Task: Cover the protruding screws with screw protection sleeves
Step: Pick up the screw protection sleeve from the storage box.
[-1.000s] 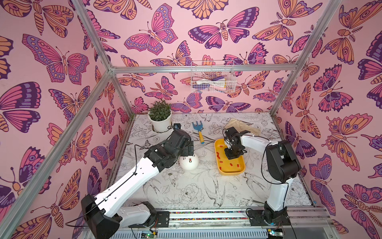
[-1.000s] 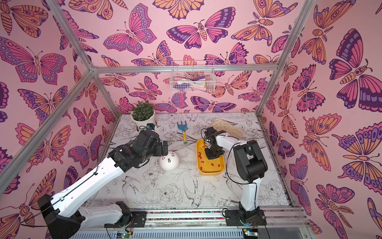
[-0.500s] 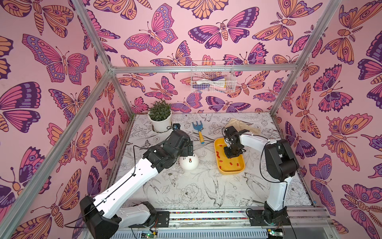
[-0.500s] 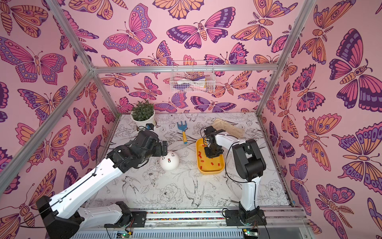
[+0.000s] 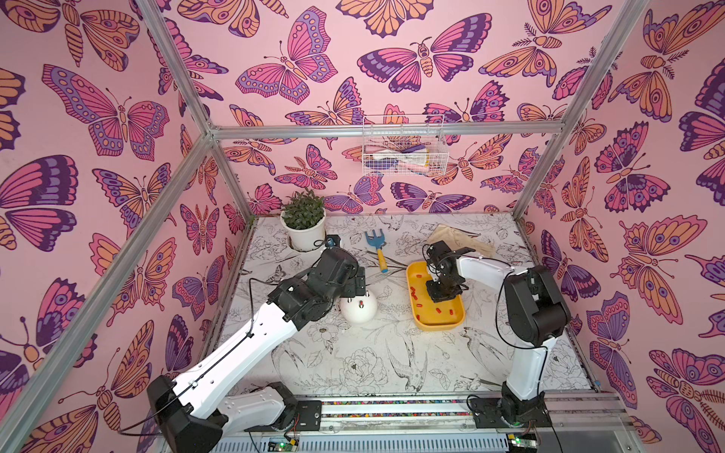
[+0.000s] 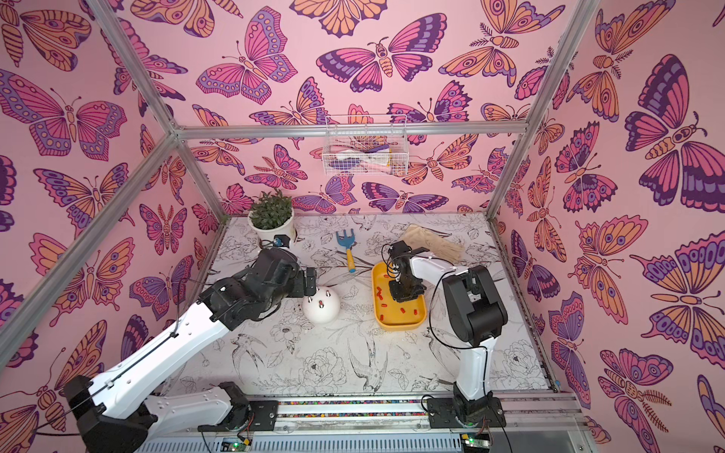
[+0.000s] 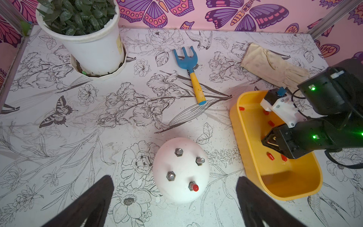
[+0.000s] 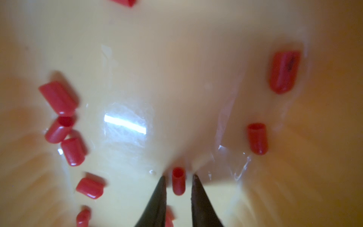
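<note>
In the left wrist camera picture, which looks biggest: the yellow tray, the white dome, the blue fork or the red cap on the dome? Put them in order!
1. yellow tray
2. white dome, nearer the camera
3. blue fork, about as long as the dome but much thinner
4. red cap

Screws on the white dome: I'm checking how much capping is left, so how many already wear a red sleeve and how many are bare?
Screws with a red sleeve: 1
Bare screws: 3
Total on the white dome: 4
</note>
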Action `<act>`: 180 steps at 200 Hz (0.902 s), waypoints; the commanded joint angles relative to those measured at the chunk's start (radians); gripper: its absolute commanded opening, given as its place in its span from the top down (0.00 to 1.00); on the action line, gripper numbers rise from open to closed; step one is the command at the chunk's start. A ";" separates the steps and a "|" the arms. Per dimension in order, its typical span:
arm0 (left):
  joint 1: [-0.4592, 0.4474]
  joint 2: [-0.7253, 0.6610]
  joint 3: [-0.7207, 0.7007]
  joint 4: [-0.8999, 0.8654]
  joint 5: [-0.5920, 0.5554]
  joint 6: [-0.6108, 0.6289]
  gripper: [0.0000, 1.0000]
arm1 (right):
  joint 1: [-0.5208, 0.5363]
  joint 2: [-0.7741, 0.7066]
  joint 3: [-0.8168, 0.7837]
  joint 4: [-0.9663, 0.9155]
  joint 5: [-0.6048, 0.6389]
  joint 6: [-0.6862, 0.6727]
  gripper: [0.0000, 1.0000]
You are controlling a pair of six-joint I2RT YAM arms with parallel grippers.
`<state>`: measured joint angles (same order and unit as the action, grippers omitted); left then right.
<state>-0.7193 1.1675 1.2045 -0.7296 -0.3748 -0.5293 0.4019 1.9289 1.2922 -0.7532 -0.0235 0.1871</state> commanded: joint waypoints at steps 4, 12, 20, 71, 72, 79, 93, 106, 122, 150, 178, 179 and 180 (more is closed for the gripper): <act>0.005 -0.019 -0.022 0.003 0.010 -0.017 0.00 | 0.001 -0.021 -0.028 -0.019 -0.008 0.011 0.76; 0.006 -0.020 -0.022 0.004 0.009 -0.016 0.00 | 0.000 -0.021 -0.029 -0.018 -0.006 0.012 0.76; 0.006 -0.022 -0.022 0.003 0.008 -0.017 0.00 | 0.000 -0.020 -0.029 -0.015 -0.005 0.012 0.77; 0.006 -0.026 -0.025 0.002 0.002 -0.014 0.00 | 0.000 -0.009 -0.025 -0.008 -0.009 0.009 0.79; 0.006 -0.026 -0.025 0.001 0.002 -0.014 0.00 | 0.000 -0.009 -0.025 -0.008 -0.010 0.009 0.79; 0.006 -0.026 -0.026 0.002 0.001 -0.015 0.00 | 0.000 -0.006 -0.024 -0.008 -0.011 0.009 0.79; 0.006 -0.025 -0.025 0.002 -0.001 -0.016 0.00 | 0.001 -0.003 -0.021 -0.009 -0.010 0.005 0.79; 0.006 -0.023 -0.026 0.001 -0.001 -0.018 0.00 | 0.001 0.001 -0.016 -0.013 -0.013 0.002 0.80; 0.006 -0.022 -0.027 0.002 -0.001 -0.020 0.00 | 0.000 0.004 -0.013 -0.013 -0.013 0.000 0.82; 0.006 -0.022 -0.031 0.002 -0.003 -0.020 0.00 | 0.001 0.006 -0.013 -0.009 -0.019 -0.003 0.84; 0.006 -0.023 -0.033 0.001 -0.003 -0.022 0.00 | 0.001 0.008 -0.011 -0.007 -0.020 -0.006 0.85; 0.006 -0.023 -0.033 0.002 -0.004 -0.021 0.00 | 0.001 0.008 -0.011 -0.007 -0.020 -0.005 0.85; 0.006 -0.023 -0.033 0.002 -0.004 -0.021 0.00 | 0.000 0.008 -0.010 -0.006 -0.020 -0.005 0.85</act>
<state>-0.7193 1.1553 1.1908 -0.7292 -0.3702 -0.5415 0.4019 1.9205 1.2789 -0.7509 -0.0265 0.1852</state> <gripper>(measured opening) 0.997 0.151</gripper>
